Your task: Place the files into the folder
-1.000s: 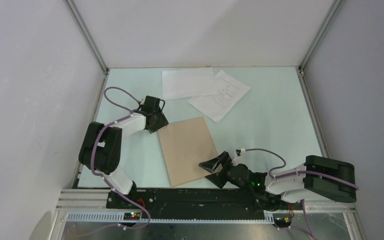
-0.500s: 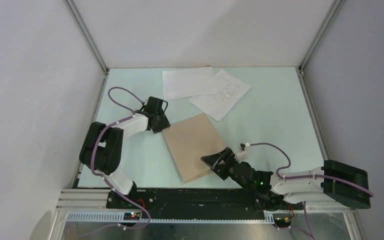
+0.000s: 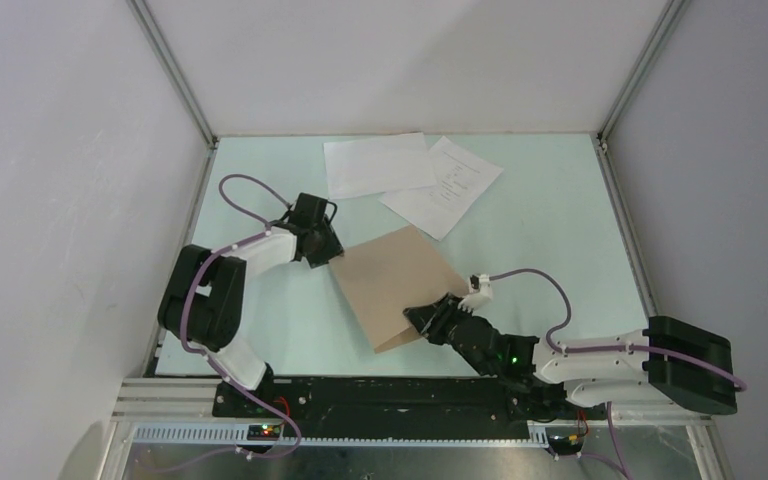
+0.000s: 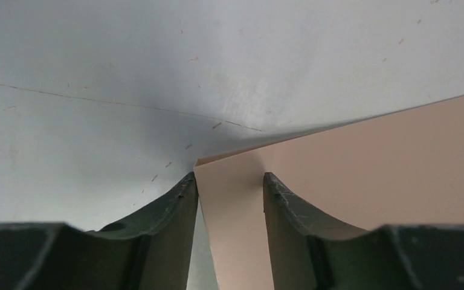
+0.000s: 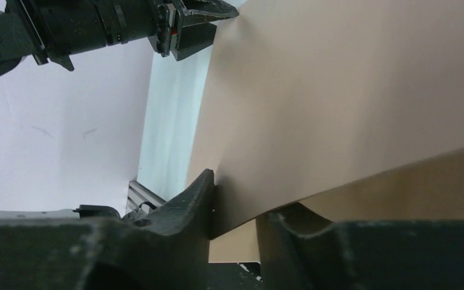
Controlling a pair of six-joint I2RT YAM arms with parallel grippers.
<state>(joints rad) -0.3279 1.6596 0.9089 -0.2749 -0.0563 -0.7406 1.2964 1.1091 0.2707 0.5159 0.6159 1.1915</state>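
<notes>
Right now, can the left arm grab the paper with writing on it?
Probably not yet. The left gripper is busy straddling a corner of the folder, and the printed sheet lies farther back beyond it.

One camera hangs high above and behind me and looks down on the whole surface (image 3: 550,250). One sits on my left wrist and peeks out between my left jaws, very close to a corner of the folder (image 4: 368,163). One on my right wrist looks past my right jaws, across the folder, toward my left arm (image 5: 78,27). All three see the folder.
</notes>
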